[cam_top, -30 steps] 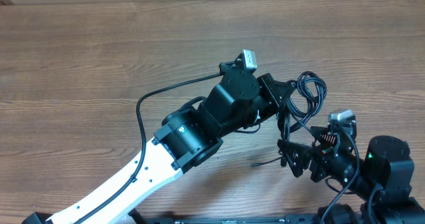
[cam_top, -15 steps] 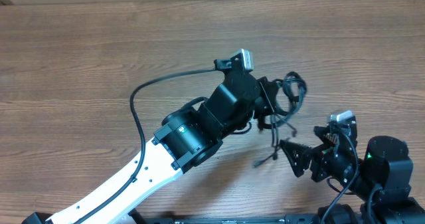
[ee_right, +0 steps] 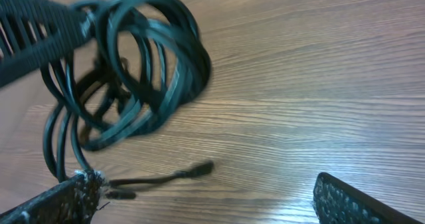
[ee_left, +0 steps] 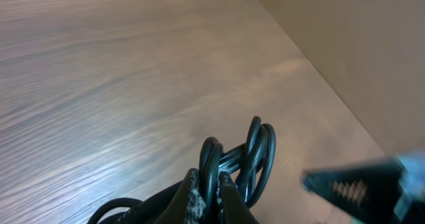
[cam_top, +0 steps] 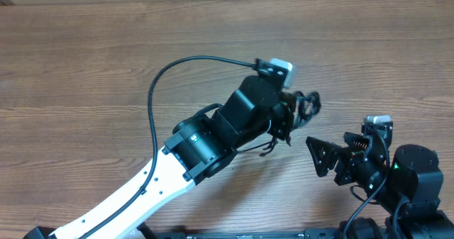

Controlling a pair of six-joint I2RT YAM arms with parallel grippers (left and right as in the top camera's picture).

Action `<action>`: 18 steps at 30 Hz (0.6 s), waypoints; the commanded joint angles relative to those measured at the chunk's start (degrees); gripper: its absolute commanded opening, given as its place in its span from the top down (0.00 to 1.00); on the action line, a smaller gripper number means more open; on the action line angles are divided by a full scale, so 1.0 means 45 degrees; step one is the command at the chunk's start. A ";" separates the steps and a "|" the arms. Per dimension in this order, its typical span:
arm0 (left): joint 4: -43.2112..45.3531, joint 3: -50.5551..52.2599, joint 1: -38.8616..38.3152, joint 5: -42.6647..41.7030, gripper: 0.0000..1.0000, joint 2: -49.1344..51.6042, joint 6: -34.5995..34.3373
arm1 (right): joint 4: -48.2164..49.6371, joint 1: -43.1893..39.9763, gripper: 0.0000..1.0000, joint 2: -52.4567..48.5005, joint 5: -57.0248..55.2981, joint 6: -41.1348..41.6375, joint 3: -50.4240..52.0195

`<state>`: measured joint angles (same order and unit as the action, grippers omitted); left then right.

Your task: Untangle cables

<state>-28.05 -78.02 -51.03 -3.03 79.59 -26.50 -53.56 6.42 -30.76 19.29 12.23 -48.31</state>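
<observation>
**Right of the table's middle: left arm holds the tangle, right arm waits**

In the left gripper [ee_left: 209,192] hangs the bundle of thin black rubber-sheathed cables [cam_top: 306,104], several loops bunched together, with the jaws pinched shut on the strands. One loose strand trails down to a small dark plug [ee_right: 198,168] hanging above the brown wood-grain table [cam_top: 85,62]. Near the bundle, the right gripper [cam_top: 328,161] stands wide open and holds nothing, its fingers facing the loops. The step in hand looks like a handover to the right gripper. Next, the right arm would need to close on the bundled loops so that the left gripper can let go.
</observation>
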 commanded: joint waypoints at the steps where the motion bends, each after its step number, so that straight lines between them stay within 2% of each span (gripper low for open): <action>1: 0.0248 -0.0092 -0.0073 -0.2652 0.96 -0.0044 0.1836 | 0.0180 0.0000 0.00 0.0102 0.0359 0.0233 -0.0267; 6: 0.0359 -0.0092 -0.0068 -0.4313 0.96 -0.0044 0.2108 | 0.0364 0.0000 0.00 0.0102 0.0884 0.0238 -0.0267; 11: 0.0763 -0.0092 -0.0068 -0.7533 0.96 -0.0044 0.4478 | 0.0413 0.0000 0.00 0.0102 0.0884 0.0233 -0.0267; 15: 0.0738 -0.0092 -0.0073 -0.8043 0.96 -0.0044 0.4949 | 0.0423 0.0000 0.00 0.0102 0.1088 0.0214 -0.0267; 16: 0.0743 -0.0092 -0.0073 -0.8004 0.96 -0.0044 0.4945 | 0.0457 0.0000 0.07 0.0102 0.1224 0.0170 -0.0267; 18: 0.0743 -0.0092 -0.0068 -0.7830 0.96 -0.0044 0.4940 | 0.0471 0.0000 0.27 0.0102 0.1486 -0.0112 -0.0267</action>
<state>-25.26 -78.02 -50.96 -33.76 79.59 -7.31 -51.99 6.42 -30.74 24.08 12.80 -48.31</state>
